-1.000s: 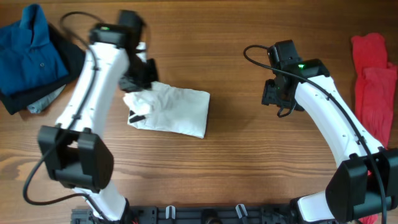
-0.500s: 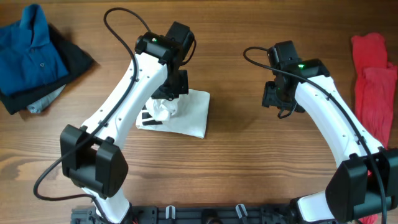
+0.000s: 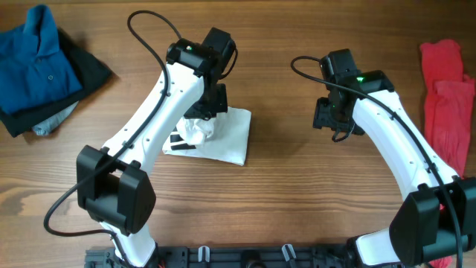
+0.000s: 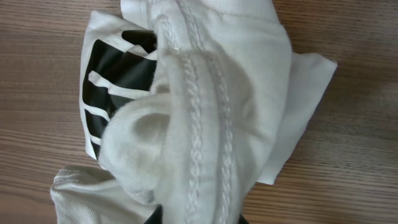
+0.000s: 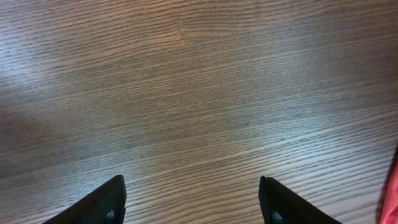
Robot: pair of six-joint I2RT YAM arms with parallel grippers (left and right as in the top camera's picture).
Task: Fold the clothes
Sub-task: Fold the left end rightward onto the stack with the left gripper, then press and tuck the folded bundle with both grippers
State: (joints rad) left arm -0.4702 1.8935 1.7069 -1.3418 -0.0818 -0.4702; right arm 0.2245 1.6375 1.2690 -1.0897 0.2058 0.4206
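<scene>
1. Left fingers [image 3: 208, 110] clench a bunch of the white printed T-shirt [image 3: 230, 138], which lies on the table [image 3: 297, 201] beneath them.
2. Right fingers [image 5: 102, 202] spread apart, well right of it.
3. Blue polo [image 3: 33, 56] and red shirts [image 3: 446, 97] lie far outside both.

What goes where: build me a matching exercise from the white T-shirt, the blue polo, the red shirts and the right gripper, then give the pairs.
1. white T-shirt
2. blue polo
3. red shirts
4. right gripper

A. right edge of the overhead view
B. open above the bare table
C. upper left, lying on dark pieces
D. middle, pinched by the left gripper

Pairs: 1-D, 2-C, 3-A, 4-B.
</scene>
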